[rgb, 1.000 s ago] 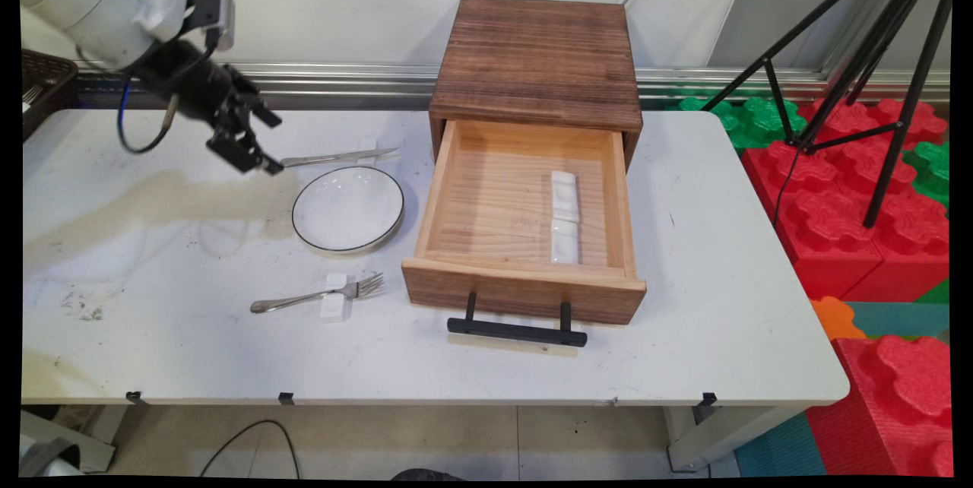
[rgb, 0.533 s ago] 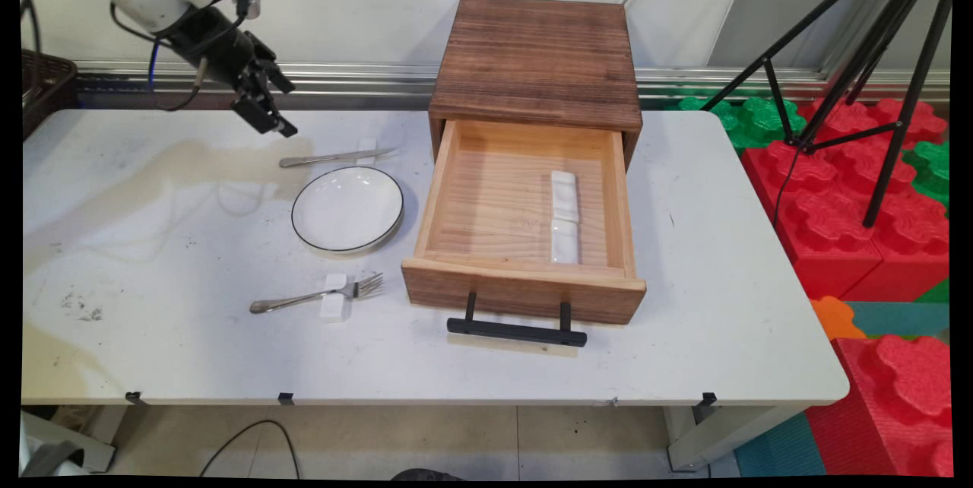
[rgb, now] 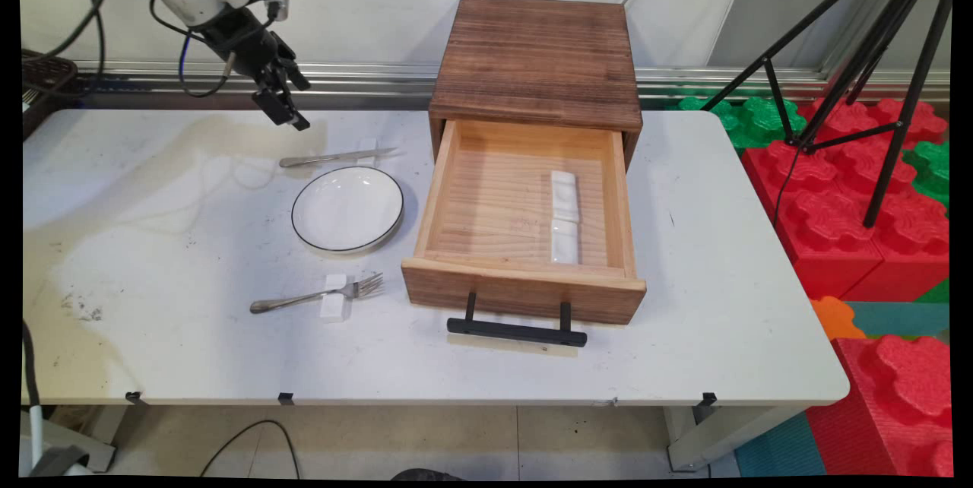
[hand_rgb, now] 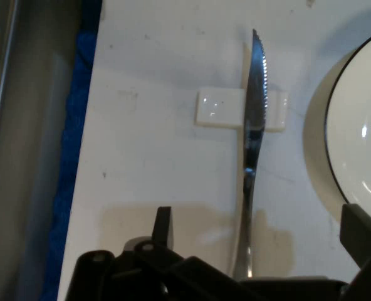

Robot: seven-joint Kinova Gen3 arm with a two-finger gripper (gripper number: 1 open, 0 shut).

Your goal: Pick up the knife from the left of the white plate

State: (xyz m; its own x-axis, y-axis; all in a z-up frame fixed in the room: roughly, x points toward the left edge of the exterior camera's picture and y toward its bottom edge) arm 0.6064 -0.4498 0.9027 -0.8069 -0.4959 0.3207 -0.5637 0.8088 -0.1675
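Your gripper (rgb: 291, 109) hangs in the air over the far left part of the table (rgb: 722, 260), above and a little left of the knife (rgb: 334, 158). It holds nothing. In the hand view its two fingers (hand_rgb: 163, 227) stand wide apart, one at the left and one at the right edge, and the knife (hand_rgb: 253, 138) lies between them on the table below, not touched.

What has changed: one second ago the gripper was a little higher and farther from the wall. Half a second ago it was already nearer the wall, and now it is lower than at first and moved somewhat to the right, toward the wall. So the arm has been coming down a little. The knife itself has not moved; it lies as before with its blade across a small white rest (rgb: 368, 151), just beyond the plate (rgb: 347, 209).

The other things are also as they were. The fork (rgb: 318, 295) lies on its own rest (rgb: 335, 298) near the plate's near side. The drawer (rgb: 524, 218) of the wooden box (rgb: 537, 62) stands pulled open to the right of the plate, with two white rests (rgb: 564, 217) inside, end to end. Nothing else on the table has shifted.
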